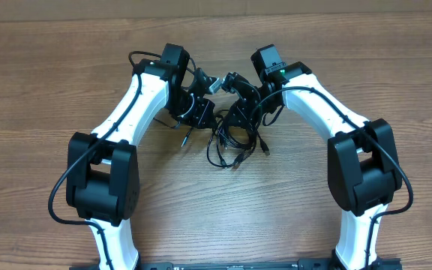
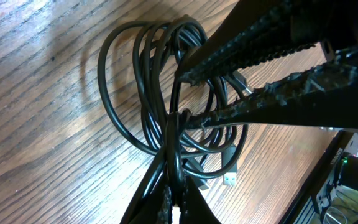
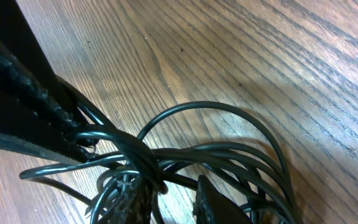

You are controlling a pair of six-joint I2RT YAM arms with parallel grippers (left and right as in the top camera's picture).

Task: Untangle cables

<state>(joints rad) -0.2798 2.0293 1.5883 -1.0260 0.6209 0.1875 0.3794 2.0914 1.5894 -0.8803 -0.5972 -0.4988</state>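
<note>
The cables (image 1: 235, 144) lie as a tangled bunch of thin black loops on the wooden table between both arms. My left gripper (image 2: 176, 190) is shut on a few strands where the loops (image 2: 166, 134) converge, and its fingers (image 3: 36, 99) show at the left of the right wrist view. My right gripper (image 3: 166, 186) is open a little, with a knot of strands (image 3: 143, 158) wrapped over its left finger and one strand crossing the gap. From the left wrist its fingers (image 2: 260, 102) reach into the loops from the right. Overhead, both grippers (image 1: 207, 118) (image 1: 240, 116) meet over the bunch.
A silver USB plug (image 2: 230, 179) lies at the near edge of the bunch, and other plug ends (image 1: 265, 150) trail toward the front. Thick black arm cables (image 1: 328, 97) run along both white arms. Bare wood table (image 1: 51, 90) surrounds the bunch.
</note>
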